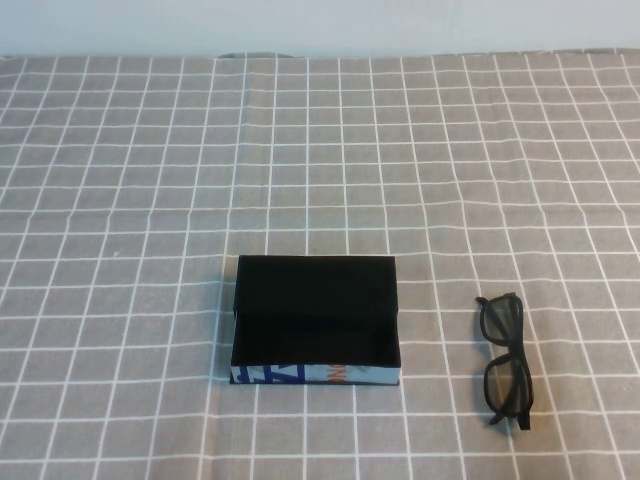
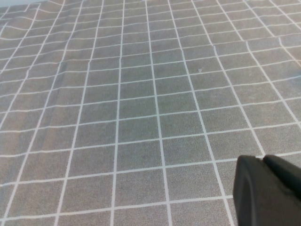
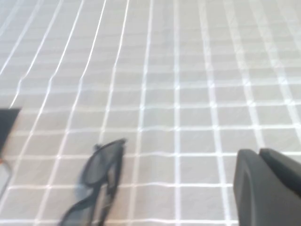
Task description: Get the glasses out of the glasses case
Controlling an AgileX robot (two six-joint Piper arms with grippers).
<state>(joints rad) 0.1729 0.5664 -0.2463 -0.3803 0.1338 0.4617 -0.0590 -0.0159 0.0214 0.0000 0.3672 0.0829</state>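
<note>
The glasses case [image 1: 316, 374] is a black box in the middle of the table, lid open and standing at the back, printed blue, white and orange edge toward me. Its inside looks dark and bare. The black glasses [image 1: 503, 358] lie folded on the cloth to the right of the case, apart from it. They also show in the right wrist view [image 3: 101, 176], with a corner of the case [image 3: 7, 123] at the edge. Neither arm shows in the high view. My left gripper [image 2: 263, 159] is shut and empty over bare cloth. My right gripper [image 3: 258, 151] is shut and empty, short of the glasses.
A grey tablecloth [image 1: 320, 160] with a white grid covers the whole table. A pale wall runs along the far edge.
</note>
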